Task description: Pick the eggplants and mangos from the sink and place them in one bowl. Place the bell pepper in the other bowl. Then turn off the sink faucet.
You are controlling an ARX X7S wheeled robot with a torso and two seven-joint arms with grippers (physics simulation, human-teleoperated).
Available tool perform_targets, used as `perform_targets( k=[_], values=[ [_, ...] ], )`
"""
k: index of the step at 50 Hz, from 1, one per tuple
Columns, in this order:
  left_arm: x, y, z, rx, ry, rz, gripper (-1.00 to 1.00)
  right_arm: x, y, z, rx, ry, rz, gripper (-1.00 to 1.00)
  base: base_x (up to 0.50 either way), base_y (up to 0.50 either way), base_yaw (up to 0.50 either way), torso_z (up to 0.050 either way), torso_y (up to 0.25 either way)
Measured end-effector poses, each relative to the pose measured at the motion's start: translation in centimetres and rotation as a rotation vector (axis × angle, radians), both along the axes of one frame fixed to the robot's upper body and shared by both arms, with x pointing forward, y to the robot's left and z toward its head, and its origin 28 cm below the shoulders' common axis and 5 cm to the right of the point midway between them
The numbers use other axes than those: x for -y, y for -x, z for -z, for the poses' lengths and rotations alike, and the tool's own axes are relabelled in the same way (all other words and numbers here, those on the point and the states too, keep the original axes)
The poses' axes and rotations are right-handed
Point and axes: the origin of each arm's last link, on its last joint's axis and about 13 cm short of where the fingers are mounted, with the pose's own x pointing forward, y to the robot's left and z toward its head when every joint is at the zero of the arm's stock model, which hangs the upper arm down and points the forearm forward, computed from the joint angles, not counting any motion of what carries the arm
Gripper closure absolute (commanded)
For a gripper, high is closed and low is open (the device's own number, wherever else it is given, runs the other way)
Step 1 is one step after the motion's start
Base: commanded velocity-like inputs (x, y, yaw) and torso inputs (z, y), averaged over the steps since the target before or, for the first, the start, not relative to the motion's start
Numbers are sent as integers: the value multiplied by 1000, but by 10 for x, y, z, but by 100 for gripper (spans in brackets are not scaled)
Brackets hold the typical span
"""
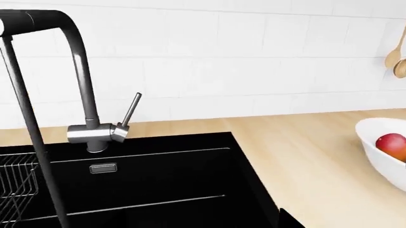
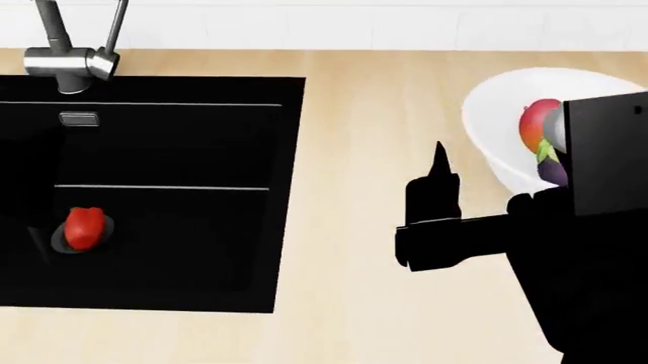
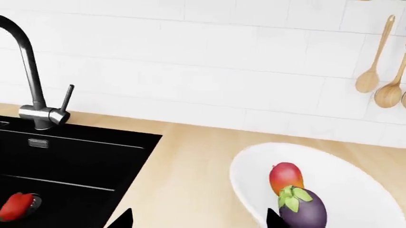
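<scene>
The red bell pepper (image 2: 83, 227) lies on the drain of the black sink (image 2: 182, 152), also seen as bell pepper (image 3: 16, 206). A mango (image 3: 286, 176) and an eggplant (image 3: 303, 209) rest in the white bowl (image 3: 355, 185) on the counter to the right. My right gripper (image 3: 198, 221) hangs open and holds nothing over the counter, between sink and bowl. Only one tip of the left gripper (image 1: 288, 221) shows, far off to one side near the sink's right rim. The steel faucet (image 1: 95, 133) has its lever (image 1: 131, 109) slanted up. The other bowl is out of view.
A wire rack (image 1: 16, 185) hangs at the sink's left side. Wooden spoons (image 3: 368, 80) hang on the white tiled wall. A thin dark column (image 1: 38, 142) drops from the spout into the basin. Light wooden counter (image 2: 365, 288) surrounds the sink.
</scene>
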Motion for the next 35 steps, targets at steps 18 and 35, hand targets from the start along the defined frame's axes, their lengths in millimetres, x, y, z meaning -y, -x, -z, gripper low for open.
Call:
perform_targets(
  k=[18,35],
  values=[
    [-1,0,1,0,1,-4,-100,0,0,6,-7,14,11,-100,78,342,0,0,0],
    [0,-1,4,-4,6,2,-100,0,0,6,-14,21,31,-100,153,70,0,0,0]
  ],
)
